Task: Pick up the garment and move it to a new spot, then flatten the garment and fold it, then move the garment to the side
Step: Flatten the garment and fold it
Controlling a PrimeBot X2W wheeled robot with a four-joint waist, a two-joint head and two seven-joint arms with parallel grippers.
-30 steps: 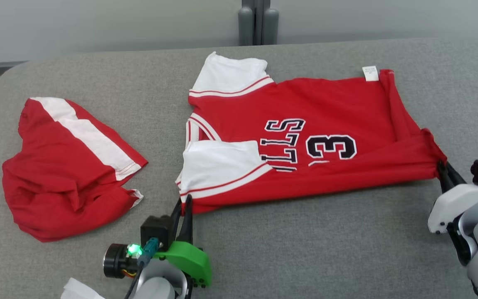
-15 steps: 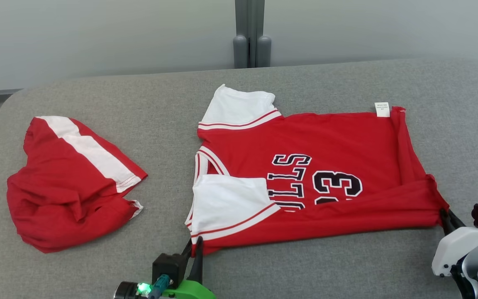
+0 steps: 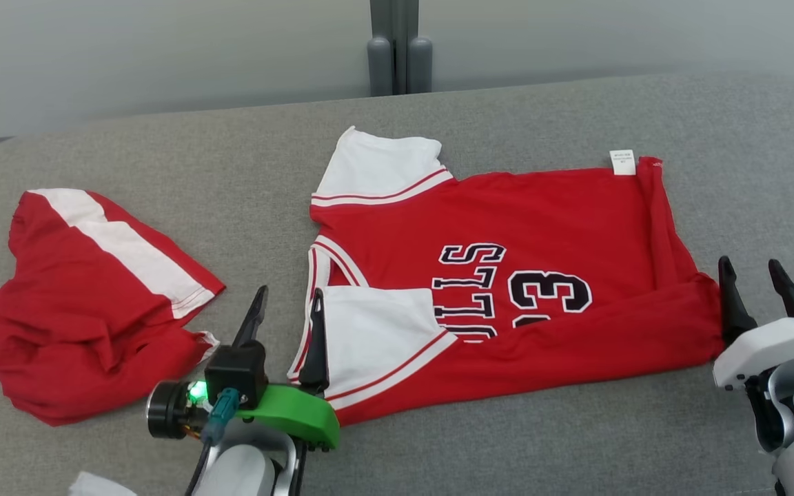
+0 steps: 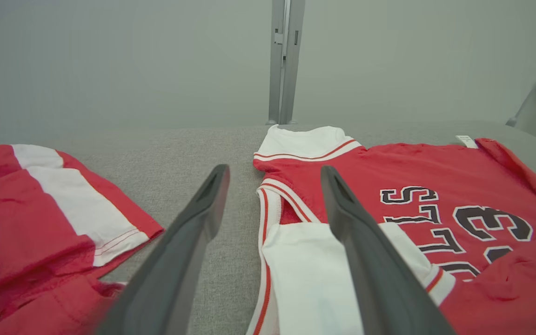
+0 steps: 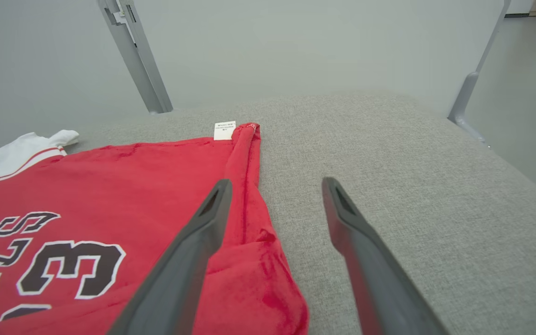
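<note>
A red jersey with white sleeves and black lettering, the garment [image 3: 507, 275] [image 4: 435, 186] [image 5: 110, 200], lies on the grey padded table [image 3: 507, 427], its near long edge folded over toward the middle. My left gripper [image 3: 287, 306] [image 4: 272, 181] stands open above the jersey's near sleeve and collar edge, holding nothing. My right gripper [image 3: 752, 272] [image 5: 275, 190] is open too, just off the jersey's hem corner, its left finger over the red cloth and its right finger over bare table.
A second red garment with a white stripe [image 3: 87, 303] [image 4: 30, 223] lies crumpled at the table's left. A grey post [image 3: 397, 48] stands behind the table's far edge. Bare grey surface stretches along the front and right [image 5: 412, 186].
Both grippers have let go of the jersey's near edge and opened. The edge now rests folded on the table. The head camera has shifted between frames.
</note>
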